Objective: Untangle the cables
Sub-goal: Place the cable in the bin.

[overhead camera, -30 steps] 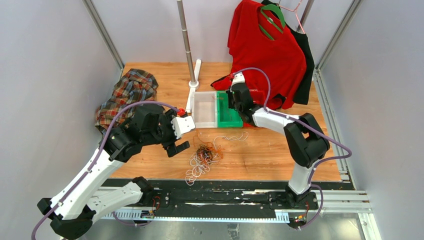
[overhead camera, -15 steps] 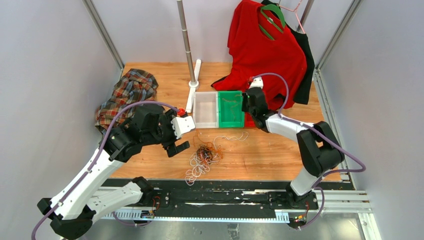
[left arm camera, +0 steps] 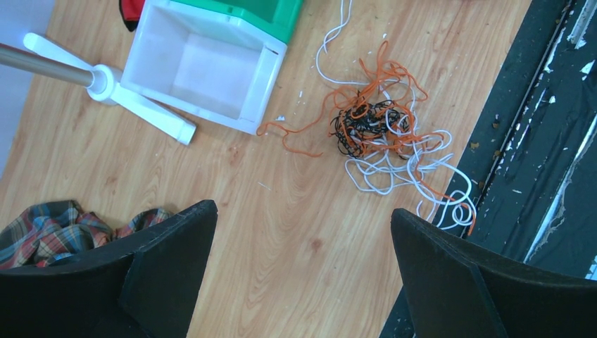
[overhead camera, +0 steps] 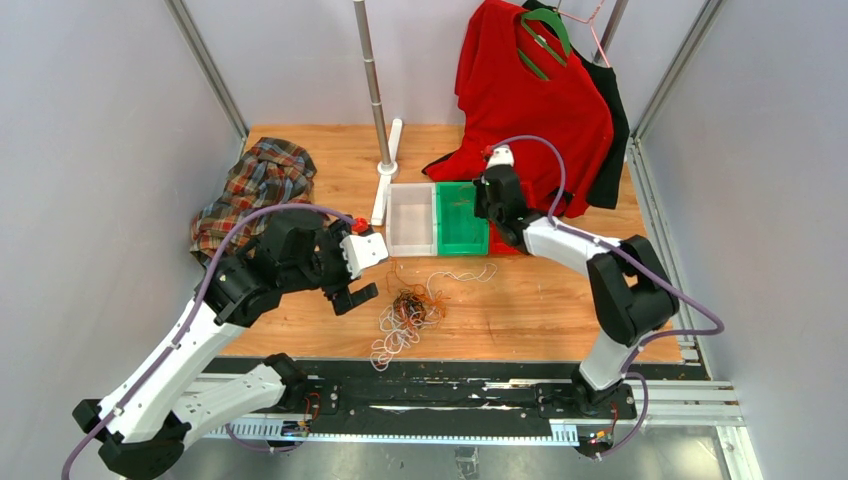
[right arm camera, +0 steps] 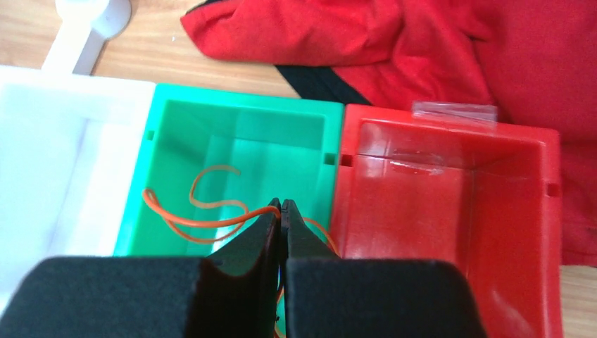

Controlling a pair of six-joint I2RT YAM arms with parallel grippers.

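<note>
Orange cable point(right arm camera: 204, 222) pinched in clenched right gripper point(right arm camera: 281, 205), loops lying in green bin point(right arm camera: 232, 116) | left gripper point(left arm camera: 303, 215) spread wide, holding nothing, above table point(left arm camera: 281, 282) near tangled cables point(left arm camera: 373, 134)

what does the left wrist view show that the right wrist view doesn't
Left wrist only: the tangled cables on the table, the plaid cloth and the open left pincer. Right wrist only: the shut right pincer over an orange cable in the green bin, and the empty inside of the red bin. Both: the white bin, the green bin and the table.
</note>
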